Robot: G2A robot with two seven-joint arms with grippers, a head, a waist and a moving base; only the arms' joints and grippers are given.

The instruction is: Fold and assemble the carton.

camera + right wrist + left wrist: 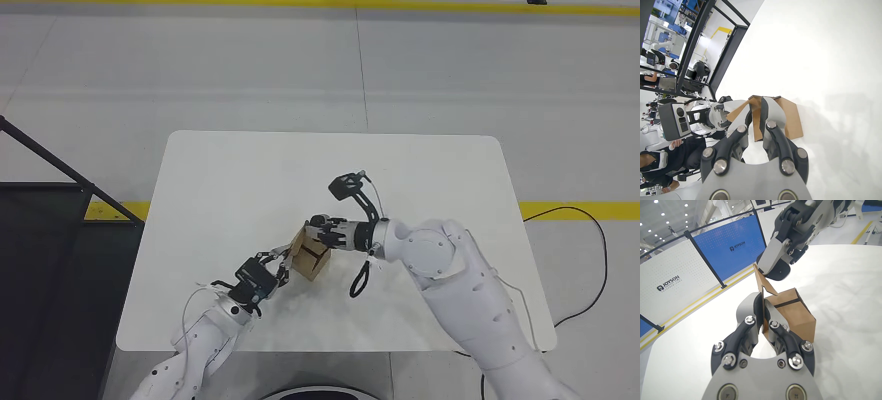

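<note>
A small brown carton (311, 256) is held in the air above the white table (250, 180), near the front middle. Its body (797, 317) is squared up, and one flap (761, 283) sticks upright at its side. My left gripper (763, 313) is shut on the lower part of that flap, right beside the box. My right gripper (764, 273) comes in from above and pinches the flap's top edge. In the right wrist view the right gripper (756, 111) holds cardboard between its fingers, with the carton (791, 117) just behind it. Both grippers (284, 266) (320, 228) meet at the carton.
The table is bare under the carton and on all sides. A black frame (60, 170) stands off the table's left side, and blue and white fence panels (719, 251) stand beyond the table edge.
</note>
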